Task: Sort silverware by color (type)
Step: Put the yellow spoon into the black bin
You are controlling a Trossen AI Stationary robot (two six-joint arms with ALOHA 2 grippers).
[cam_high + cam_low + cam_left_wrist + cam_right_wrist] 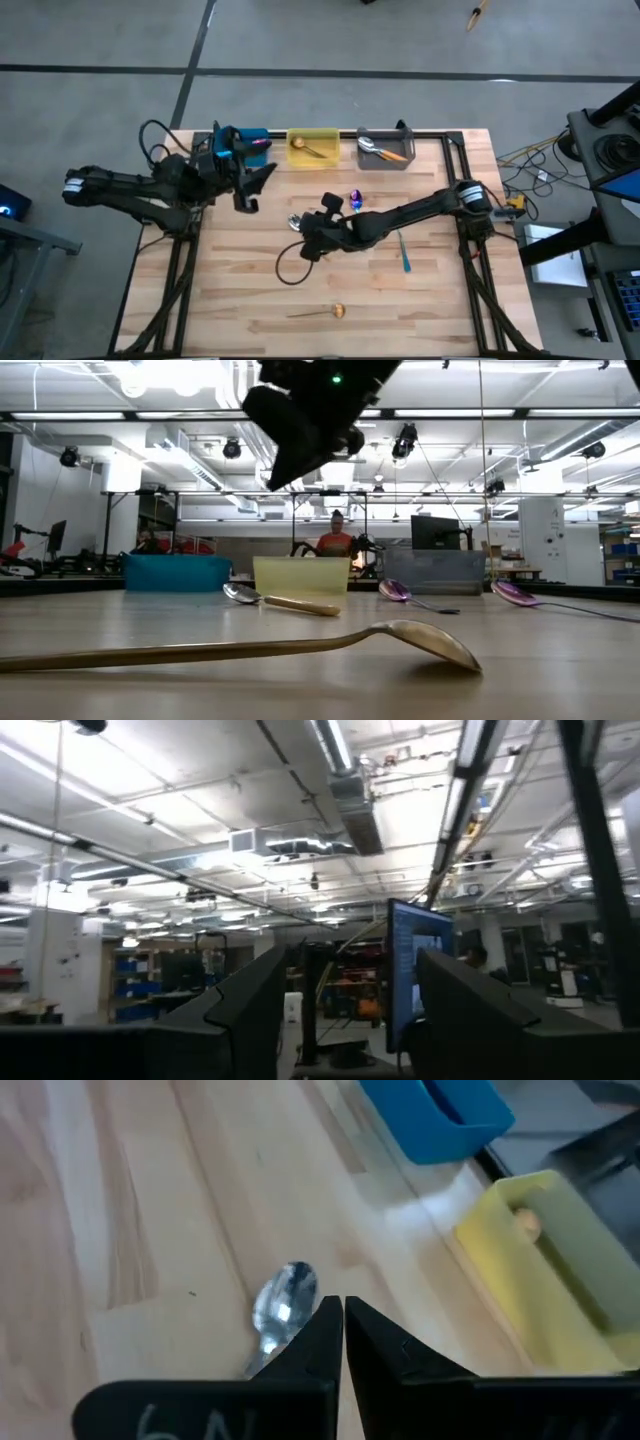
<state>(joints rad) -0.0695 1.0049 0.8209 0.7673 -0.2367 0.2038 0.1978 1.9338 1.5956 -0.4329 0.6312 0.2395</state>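
Hovering over a shiny silver-bowled spoon (284, 1304) on the pale wood-grain tabletop (150, 1210), the right pincer (343, 1312) has its dark tapered fingers pressed together; the left pincer (252, 187) stands apart.

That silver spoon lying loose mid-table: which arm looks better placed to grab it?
The right. Its hand hangs just over the silver spoon, fingers together. The left hand is raised near the blue bin, farther off.

Grey floor (100, 40) lay around wooden table (260, 290). Bright ceiling strip lights (470, 412) glowed over exposed ductwork (350, 795). Monitor (415, 960) shone blue. Person in orange top (335, 540) sat far behind the table.
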